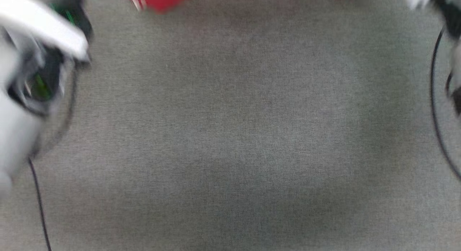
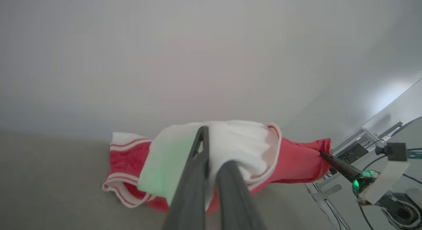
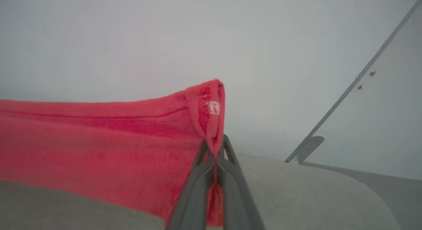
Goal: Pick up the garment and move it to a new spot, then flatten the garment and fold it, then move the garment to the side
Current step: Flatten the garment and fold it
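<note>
Holding the garment [image 2: 296, 164] taut for carrying — left gripper [image 2: 214, 147] clamped on its sleeve [image 2: 244, 144], right gripper [image 3: 215, 143] on a red edge [image 3: 211, 101], lower centre.

Grey woven surface [image 1: 230, 135], with a thin black cable [image 1: 39, 207] running along its left edge. Pale grey wall [image 3: 132, 42] rises behind the far edge. A white panel [image 3: 382, 124] stands at the far edge beside the wall. It is bordered by a grey strip [image 3: 320, 121] with a rounded bracket [image 3: 310, 146] at its foot. Two small brown marks [image 3: 372, 73] show on the panel's face. A dark box [image 2: 351, 154] with cables sits beyond the surface's edge, its detail blurred.
</note>
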`<state>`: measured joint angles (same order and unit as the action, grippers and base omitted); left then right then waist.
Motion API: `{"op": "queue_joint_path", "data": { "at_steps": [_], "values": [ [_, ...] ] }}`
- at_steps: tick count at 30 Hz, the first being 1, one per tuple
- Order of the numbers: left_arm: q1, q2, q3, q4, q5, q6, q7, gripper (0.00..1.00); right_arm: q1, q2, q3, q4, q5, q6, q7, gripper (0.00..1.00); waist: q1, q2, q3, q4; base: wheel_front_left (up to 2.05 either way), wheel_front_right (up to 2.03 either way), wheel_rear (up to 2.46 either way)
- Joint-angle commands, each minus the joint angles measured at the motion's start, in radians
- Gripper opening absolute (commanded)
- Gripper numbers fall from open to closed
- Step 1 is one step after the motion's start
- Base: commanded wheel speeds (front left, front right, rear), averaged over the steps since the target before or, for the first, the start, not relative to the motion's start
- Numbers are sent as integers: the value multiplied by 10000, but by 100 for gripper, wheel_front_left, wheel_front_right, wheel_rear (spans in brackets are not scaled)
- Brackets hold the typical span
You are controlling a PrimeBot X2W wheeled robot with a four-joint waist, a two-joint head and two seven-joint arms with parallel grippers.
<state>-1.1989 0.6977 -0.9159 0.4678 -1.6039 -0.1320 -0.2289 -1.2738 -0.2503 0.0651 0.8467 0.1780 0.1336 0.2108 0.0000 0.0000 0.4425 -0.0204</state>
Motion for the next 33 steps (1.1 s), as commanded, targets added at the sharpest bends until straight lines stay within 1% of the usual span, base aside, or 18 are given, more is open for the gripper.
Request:
{"op": "queue_joint_path", "data": {
  "at_steps": [1,4,5,8,9,13,16,17,19,23,26,29,31,33],
  "values": [
    [741,171,44,-435,-172,27,-134,0,619,-120,192,-143,322,-54,-47,0,0,0,-189,88,0,0,0],
    [2513,442,172,-1433,-372,27,-281,0,1992,-385,621,-731,1106,-54,46,0,0,0,-444,152,0,0,0],
    [3077,455,270,-1744,-450,27,-320,0,2500,-506,755,-1010,1377,-54,109,0,0,0,-527,191,0,0,0],
    [4719,585,516,-2556,-292,27,-362,0,4017,-972,923,-2054,2144,-54,425,0,0,0,-777,314,0,0,0],
    [5242,625,763,-2778,-215,27,-371,0,4533,-1117,977,-2517,2367,-54,561,0,0,0,-838,343,0,0,0],
    [7195,628,1412,-3788,294,27,-378,0,6683,-1686,706,-4423,2995,-56,1260,0,0,0,-1085,530,0,0,0],
    [8306,708,1855,-4659,541,27,-381,0,8227,-1892,230,-6094,3195,-54,1898,0,0,0,-1209,653,0,0,0],
    [8914,800,2071,-5144,744,27,-382,0,9182,-1852,-147,-7233,3198,-54,2360,0,0,0,-1256,696,0,0,0],
    [9501,868,2238,-5650,905,25,-381,0,10090,-1740,-551,-8275,3129,-54,2845,0,0,0,-1309,703,0,0,0],
    [10642,1194,2623,-6539,1081,25,-382,0,11647,-1434,-1310,-10085,3012,-55,3845,0,0,0,-1336,654,0,0,0],
    [11215,1458,2831,-6932,1405,25,-382,0,12497,-1198,-1832,-11214,2925,-53,4420,0,0,0,-1307,636,0,0,0],
    [11107,1553,2914,-7221,1590,25,-382,0,12690,-919,-2222,-11908,2894,-53,4717,0,0,0,-1289,584,0,0,0],
    [10696,1653,2856,-7251,1722,25,-242,0,12483,-799,-2272,-12051,2873,-53,4840,0,0,0,-1265,541,0,0,0],
    [10130,1550,2749,-7251,1683,25,22,0,12185,-763,-2273,-11971,2806,-53,4941,0,0,0,-1203,528,0,0,0]
  ]
}}
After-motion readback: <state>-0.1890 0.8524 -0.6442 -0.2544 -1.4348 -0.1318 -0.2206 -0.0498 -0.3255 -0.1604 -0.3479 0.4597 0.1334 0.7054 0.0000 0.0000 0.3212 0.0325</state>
